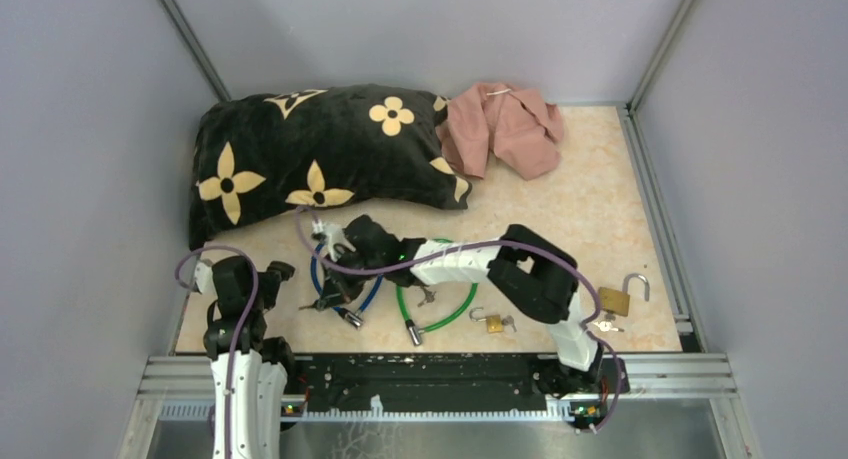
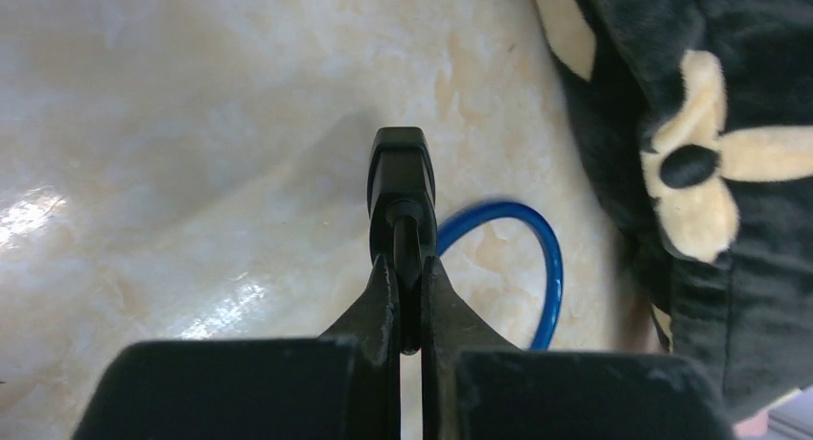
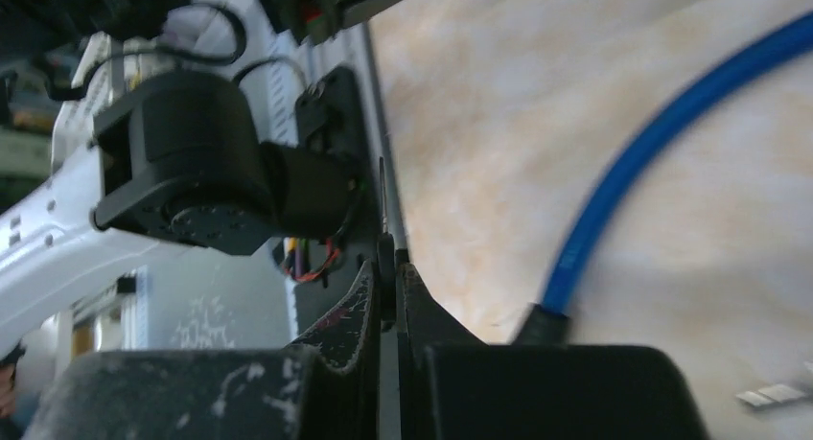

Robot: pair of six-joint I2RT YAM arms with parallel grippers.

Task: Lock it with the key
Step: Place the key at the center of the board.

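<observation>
My left gripper point(image 2: 407, 267) is shut on a small black lock; the loop of the blue cable lock lies on the table just beyond. My right gripper point(image 3: 388, 263) is shut on a thin key point(image 3: 383, 205), seen edge-on, with its blade pointing toward the left arm point(image 3: 182, 162). The blue cable point(image 3: 623, 191) runs past on the right. In the top view the grippers are apart: the left gripper point(image 1: 276, 274) left of the blue cable, the right gripper point(image 1: 338, 271) over it. The keyhole is hidden.
A black flowered pillow point(image 1: 320, 154) and a pink cloth point(image 1: 505, 129) lie at the back. A green cable lock point(image 1: 445, 304), a small brass padlock point(image 1: 493, 323), a larger open brass padlock point(image 1: 615, 299) and loose keys point(image 1: 605, 326) lie near the front right edge.
</observation>
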